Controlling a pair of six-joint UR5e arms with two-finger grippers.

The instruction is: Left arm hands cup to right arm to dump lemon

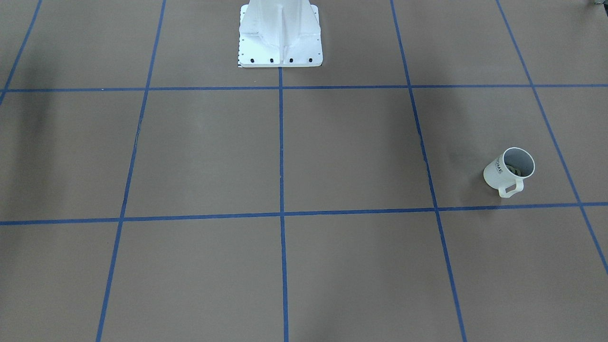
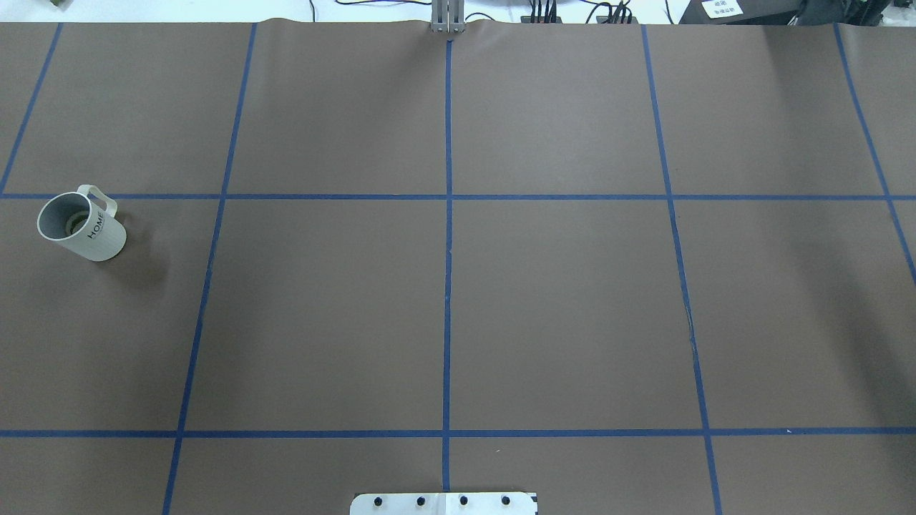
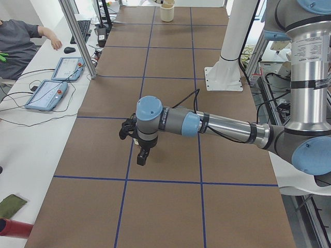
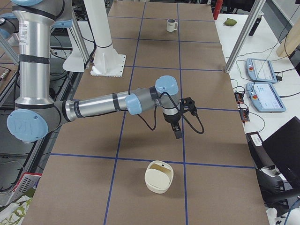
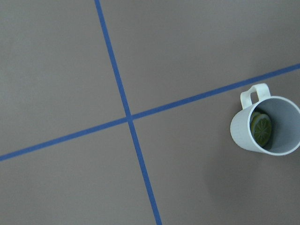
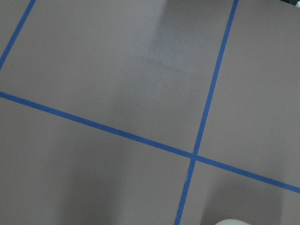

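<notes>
Cup (image 2: 93,232), lemon (image 5: 261,129) inside, beside blue tape line (image 2: 157,196)

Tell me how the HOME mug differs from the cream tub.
The mug has a loop handle and black lettering; the cream tub is plain, no handle showing. The mug stands at the robot's left end of the table, the tub at its right end. Both stand upright.

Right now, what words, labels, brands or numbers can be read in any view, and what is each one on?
"HOME": black letters on the side of the cup; it appears tilted sideways in the front-facing view.
Fine print on the left arm: too small to read.
White label on the dark box beyond the table's far edge: too small to read.
Nothing else is legible.
</notes>
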